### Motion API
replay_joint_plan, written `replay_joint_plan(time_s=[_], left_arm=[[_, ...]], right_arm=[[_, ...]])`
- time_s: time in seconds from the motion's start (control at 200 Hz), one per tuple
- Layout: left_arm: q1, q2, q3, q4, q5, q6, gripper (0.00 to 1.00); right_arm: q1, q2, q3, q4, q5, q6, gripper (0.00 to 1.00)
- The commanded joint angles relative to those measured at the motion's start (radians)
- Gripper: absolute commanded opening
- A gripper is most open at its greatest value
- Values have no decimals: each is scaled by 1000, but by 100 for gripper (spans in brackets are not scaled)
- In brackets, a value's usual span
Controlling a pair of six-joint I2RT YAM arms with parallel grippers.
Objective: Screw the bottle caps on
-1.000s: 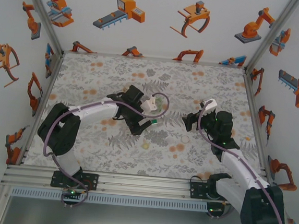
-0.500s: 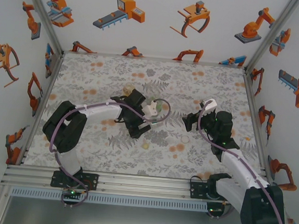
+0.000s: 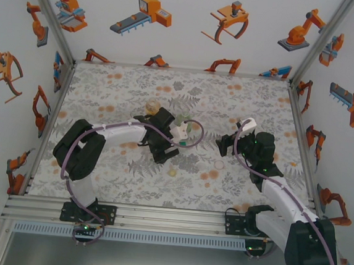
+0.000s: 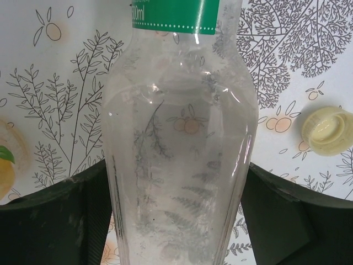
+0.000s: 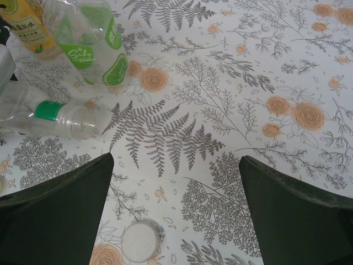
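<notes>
- Left wrist view: the slim bottle runs straight down the middle of the left gripper, with one finger on each side and the pads right against its clear walls. The jaws stand roughly a quarter of the way in. I cannot tell whether they press or merely touch, and I see no denting in the plastic.
- Right wrist view: this bottle lies on its side on the floral table, uncapped, with its open mouth pointing toward the right arm. The amber bottle and the squat green bottle sit just beyond it, close together.
- Caps: the pale yellow cap lies on the cloth near the slim bottle. The whitish cap lies under the right gripper, whose jaws are spread wide and hold nothing.
- Step in hand, as I judge it: secure the slim bottle and stand it up so a cap can go on.
- To do it well, I squeeze only until the wall stops slipping. Thin, empty plastic will likely buckle or squirt out if I over-clamp.
- I keep the bottle centred between the pads and lift it clear of its two neighbours before tilting it upright.
- I finish with the mouth toward the right arm, steady and vertical.
- The right side should take the whitish cap by its rim and keep it level.
- I cannot tell which cap fits this neck, so I test gently before twisting.
</notes>
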Motion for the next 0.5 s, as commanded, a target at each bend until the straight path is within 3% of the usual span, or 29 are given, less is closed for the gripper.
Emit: replay_joint_plan(time_s=[0.0,0.496], left_arm=[[-6,29,13,-25,12,22,74],[-2,19,7,-28,34,31,45]], right_arm=[[6,-7,-9,28,14,-8,86],[6,-17,-7,18,20,-9,86]])
